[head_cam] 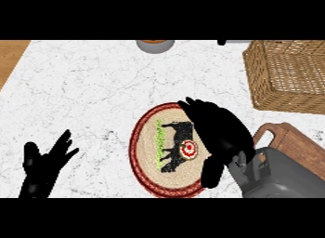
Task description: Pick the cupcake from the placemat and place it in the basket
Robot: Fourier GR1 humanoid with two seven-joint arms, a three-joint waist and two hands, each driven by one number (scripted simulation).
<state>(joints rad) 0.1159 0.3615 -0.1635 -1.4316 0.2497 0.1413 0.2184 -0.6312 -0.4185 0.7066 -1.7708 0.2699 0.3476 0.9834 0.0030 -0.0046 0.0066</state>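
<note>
Fig. Head view, steeply down on the marble desk (90,83). Right hand (217,128) lies over the right part of the round placemat (166,151), fingers pointing up and away, thumb curling down at lower right. The cupcake (188,148) shows only as a small red-and-white top at the hand's left edge, on the mat's centre, just beside or touching the palm. Whether the fingers close round it: cannot tell, the hand hides the contact. Left hand (45,165) rests open, fingers up, at lower left, well apart from the mat. The basket (295,76) stands at upper right, apart from the mat. A wooden cutting board sits just right of the mat, under the right forearm. A bowl (155,45) is cut off at the top edge.

Risks, as judged from here:
- Grip may be off-centre, since the cupcake sits at the hand's edge and not under the palm; a lift could tip it or leave it behind.
- Closing sideways may push the cupcake across the mat instead of catching it.
- Forearm is close to the cutting board; a swing toward the basket may knock it.
- A low carry could catch the basket's near wall.
</note>
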